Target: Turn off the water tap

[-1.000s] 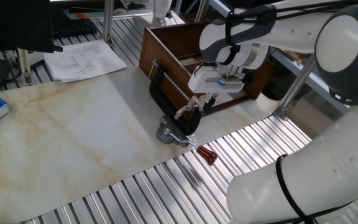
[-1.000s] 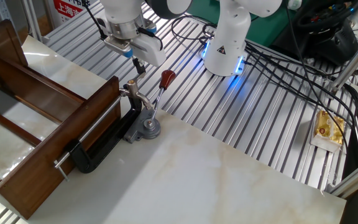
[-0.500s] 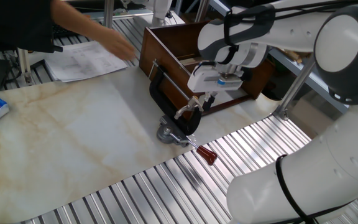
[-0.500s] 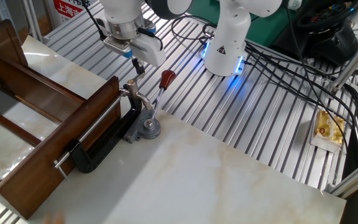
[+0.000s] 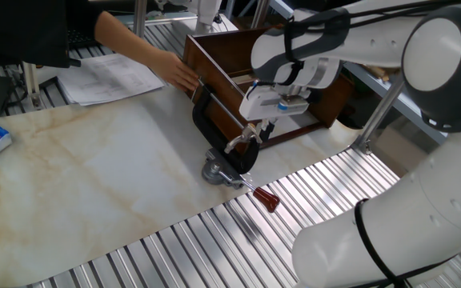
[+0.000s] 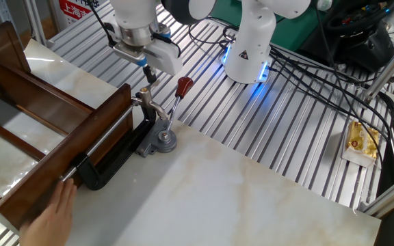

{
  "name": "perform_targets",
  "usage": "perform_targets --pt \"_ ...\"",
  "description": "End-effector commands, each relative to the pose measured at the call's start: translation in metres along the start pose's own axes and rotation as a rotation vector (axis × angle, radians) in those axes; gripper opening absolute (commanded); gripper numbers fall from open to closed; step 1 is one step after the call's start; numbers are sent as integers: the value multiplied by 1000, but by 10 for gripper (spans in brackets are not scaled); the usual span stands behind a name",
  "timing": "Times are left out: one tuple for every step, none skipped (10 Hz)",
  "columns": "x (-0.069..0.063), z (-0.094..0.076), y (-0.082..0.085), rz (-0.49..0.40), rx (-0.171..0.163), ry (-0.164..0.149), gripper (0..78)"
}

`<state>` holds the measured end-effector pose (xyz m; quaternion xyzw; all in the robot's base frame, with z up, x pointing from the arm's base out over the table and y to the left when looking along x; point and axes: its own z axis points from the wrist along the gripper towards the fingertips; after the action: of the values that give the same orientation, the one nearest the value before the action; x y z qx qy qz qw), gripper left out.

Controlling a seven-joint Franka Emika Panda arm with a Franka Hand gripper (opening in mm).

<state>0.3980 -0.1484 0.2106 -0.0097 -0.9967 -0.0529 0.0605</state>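
The water tap (image 5: 243,142), a small silver fitting with a short lever, sits in the jaw of a black C-clamp (image 5: 209,118) beside the brown wooden box (image 5: 214,56). It also shows in the other fixed view (image 6: 146,102), with the clamp (image 6: 115,160) lying along the box (image 6: 46,130). My gripper (image 5: 266,128) hangs just above and behind the tap, not touching it. Its dark fingers (image 6: 150,74) look closed together and hold nothing.
A person's hand (image 5: 174,72) rests on the box's near corner by the clamp's far end, and shows in the other view too (image 6: 50,219). The red-handled rod (image 5: 266,200) with grey disc (image 5: 213,170) lies by the clamp. Papers (image 5: 110,76) lie at the back left.
A person's arm has reached in from the left and its hand now touches the box by the clamp. My gripper and the tap have barely moved.
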Motion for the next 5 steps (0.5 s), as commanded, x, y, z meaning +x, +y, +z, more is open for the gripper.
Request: perform_targets --pt "-1 9 5 7 -7 -15 0" --pt "-1 10 6 8 -8 -15 0" --pt "0 7 17 39 -7 -13 0" --pt "0 6 18 44 -5 -12 0" --pt "2 7 21 53 2 -12 0"
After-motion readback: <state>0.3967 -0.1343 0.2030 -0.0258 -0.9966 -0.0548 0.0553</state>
